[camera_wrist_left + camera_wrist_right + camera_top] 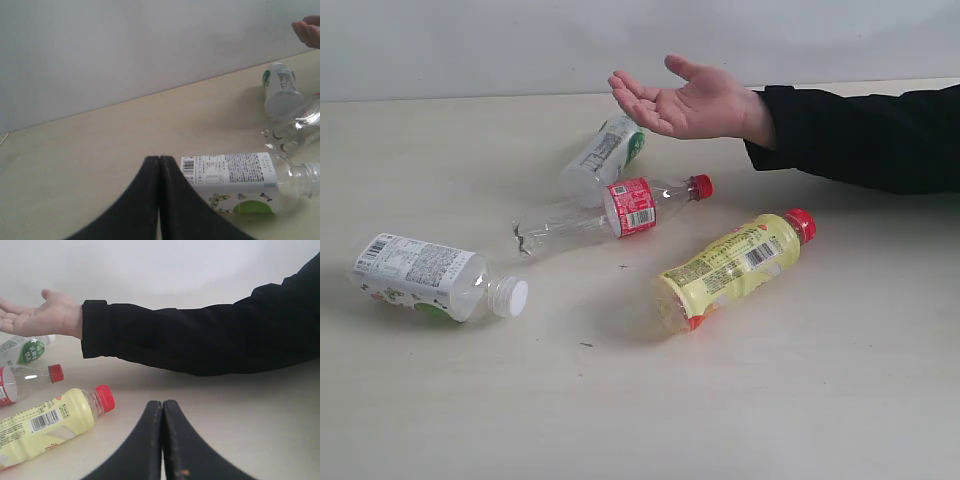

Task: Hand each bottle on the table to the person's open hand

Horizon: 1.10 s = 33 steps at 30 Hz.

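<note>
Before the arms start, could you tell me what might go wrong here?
1. The yellow bottle lies on its side and may roll if nudged.
2. The person's open hand hovers near the green-white label bottle; reaching there risks striking it.
3. The red-label bottle lies close beside that bottle and could be knocked.

Close below the person's open hand [692, 102] lie the green-white bottle [608, 152] and red-label bottle [620, 210]. Counter [450, 150] open beyond its fingertips; black sleeve [860, 135] bars the wrist side.
</note>
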{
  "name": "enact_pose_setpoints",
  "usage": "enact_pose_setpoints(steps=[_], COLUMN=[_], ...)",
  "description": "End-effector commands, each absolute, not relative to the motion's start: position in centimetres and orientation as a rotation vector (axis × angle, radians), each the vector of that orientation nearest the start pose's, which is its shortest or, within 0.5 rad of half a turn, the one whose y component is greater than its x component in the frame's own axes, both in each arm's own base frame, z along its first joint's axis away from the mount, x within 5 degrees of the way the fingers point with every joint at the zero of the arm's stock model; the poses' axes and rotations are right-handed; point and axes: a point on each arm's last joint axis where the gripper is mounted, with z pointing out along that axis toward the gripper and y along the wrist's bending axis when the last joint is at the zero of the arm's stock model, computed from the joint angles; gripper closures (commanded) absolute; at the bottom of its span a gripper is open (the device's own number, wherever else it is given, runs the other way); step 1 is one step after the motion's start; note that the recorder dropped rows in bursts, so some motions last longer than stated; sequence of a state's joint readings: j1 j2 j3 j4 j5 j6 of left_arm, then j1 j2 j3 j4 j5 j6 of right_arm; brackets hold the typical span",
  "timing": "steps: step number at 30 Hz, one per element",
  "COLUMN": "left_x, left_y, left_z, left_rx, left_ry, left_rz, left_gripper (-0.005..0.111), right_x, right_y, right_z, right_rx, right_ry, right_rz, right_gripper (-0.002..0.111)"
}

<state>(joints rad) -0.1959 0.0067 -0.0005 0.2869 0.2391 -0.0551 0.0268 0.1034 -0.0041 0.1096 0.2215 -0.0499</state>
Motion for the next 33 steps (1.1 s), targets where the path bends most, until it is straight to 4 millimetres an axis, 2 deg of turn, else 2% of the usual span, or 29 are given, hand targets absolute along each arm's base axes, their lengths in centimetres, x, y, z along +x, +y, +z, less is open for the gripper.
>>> enact_pose_setpoints(steps=[1,29,31,33], left_x=[5.5,5.6,5.6,5.5], left_y=[-0.5,-0.6,-0.8,-1.1], left_z=[19.3,19.4,19.8,20.4], left_rx=[0.306,0.3,0.194,-0.032], left_ry=[1.683,1.668,1.637,1.591], left_rz=[0.069,0.056,-0.077,-0.339], left_gripper=[0.106,0.106,0.106,0.106], right_x=[6.3,6.3,6.3,6.3], right_y=[0.3,0.3,0.3,0.3], right_z=[18.8,18.8,18.8,18.8], right_rx=[0.01,0.01,0.01,0.01], right_ry=[1.801,1.801,1.801,1.801], right_rz=[0.072,0.072,0.072,0.072], right_gripper=[0.108,0.108,0.108,0.108])
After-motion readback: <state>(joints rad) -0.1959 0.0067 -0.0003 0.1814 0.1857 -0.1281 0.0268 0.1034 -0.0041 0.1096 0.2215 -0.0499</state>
